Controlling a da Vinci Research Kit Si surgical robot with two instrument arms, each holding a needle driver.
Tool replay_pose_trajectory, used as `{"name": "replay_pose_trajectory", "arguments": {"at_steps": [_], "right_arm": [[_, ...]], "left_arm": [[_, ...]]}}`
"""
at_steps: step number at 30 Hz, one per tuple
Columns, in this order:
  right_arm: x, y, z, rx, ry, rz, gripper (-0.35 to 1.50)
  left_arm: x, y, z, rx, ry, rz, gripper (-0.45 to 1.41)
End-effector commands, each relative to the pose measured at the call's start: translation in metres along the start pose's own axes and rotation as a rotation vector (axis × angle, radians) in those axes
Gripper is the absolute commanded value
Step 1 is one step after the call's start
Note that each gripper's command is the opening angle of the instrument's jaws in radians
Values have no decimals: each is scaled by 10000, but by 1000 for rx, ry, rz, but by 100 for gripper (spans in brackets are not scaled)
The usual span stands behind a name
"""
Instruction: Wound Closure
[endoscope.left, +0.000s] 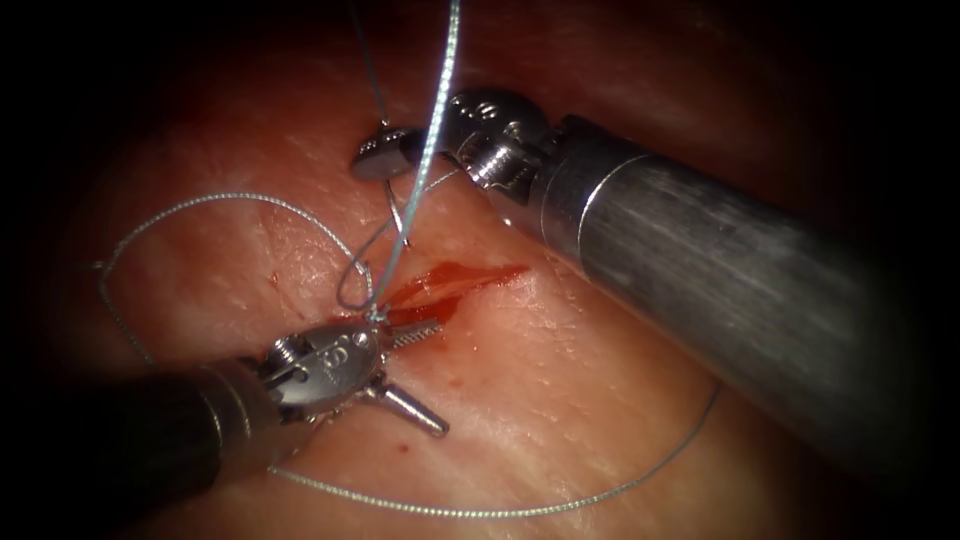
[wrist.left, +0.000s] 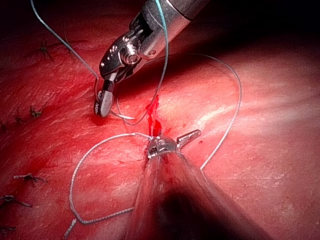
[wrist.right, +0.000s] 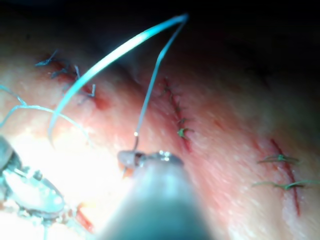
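A short cut (endoscope.left: 462, 279) with red fluid runs across the tissue (endoscope.left: 600, 400). My left tool (endoscope.left: 440, 378) rises from the lower left with its jaws open and holds nothing. Its upper jaw lies at the cut's left end, where the thread (endoscope.left: 500, 512) enters the tissue. My right tool (endoscope.left: 376, 158) comes from the right, above the cut, shut on the needle. From it one strand climbs out of view. A thin pale curved sliver (endoscope.left: 401, 215) hangs just below its jaws; it is the needle. In the left wrist view the right tool (wrist.left: 102, 104) sits beyond the left tool (wrist.left: 172, 144).
A thick strand (endoscope.left: 440, 95) drops from above to the cut's left end and forms a small loop (endoscope.left: 345, 285). A long slack loop lies on the tissue around the left tool. Older stitched cuts (wrist.right: 177, 114) (wrist.right: 286, 172) lie nearby, with more stitches (wrist.left: 30, 112).
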Motion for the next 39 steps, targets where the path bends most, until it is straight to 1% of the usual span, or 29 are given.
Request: {"name": "replay_pose_trajectory", "arguments": {"at_steps": [1, 8, 11, 17, 24, 28, 29, 30, 31, 32, 34, 36, 39], "right_arm": [[1, 1, 4, 3, -3, 0, -35], [-11, -7, 1, 12, -12, 28, -35], [-18, -11, -1, 19, -20, 63, -35], [-31, -23, -4, 26, -28, 94, -35], [-64, -47, -5, 27, -21, 89, -35], [-72, -57, -10, 19, -1, 87, -35], [-71, -56, -12, 16, 12, 88, -13], [-69, -55, -13, 10, 31, 55, 15], [-62, -50, -17, 1, 83, 8, 73], [-57, -48, -18, -6, 99, -16, 96], [-44, -40, -22, -14, 136, -55, 123], [-34, -36, -26, -29, 158, -125, 130], [-20, -33, -32, -49, 186, -197, 131]], "left_arm": [[-1, -4, 6, -2, 1, 1, 83], [-1, -4, 6, -2, 0, 1, 83], [-1, -4, 6, -3, 0, 1, 83], [-1, -5, 3, -6, 0, 1, 83], [-1, -6, 3, -7, -1, 1, 83], [0, -6, 2, -7, -1, 1, 83], [0, -6, 3, -7, -1, 1, 83], [0, -6, 3, -6, 0, 1, 83], [0, -6, 3, -6, 0, 1, 83], [0, -6, 3, -6, 0, 1, 83], [0, -6, 3, -6, 0, 1, 83], [0, -6, 3, -6, 0, 1, 83], [0, -6, 3, -6, 0, 1, 83]]}}
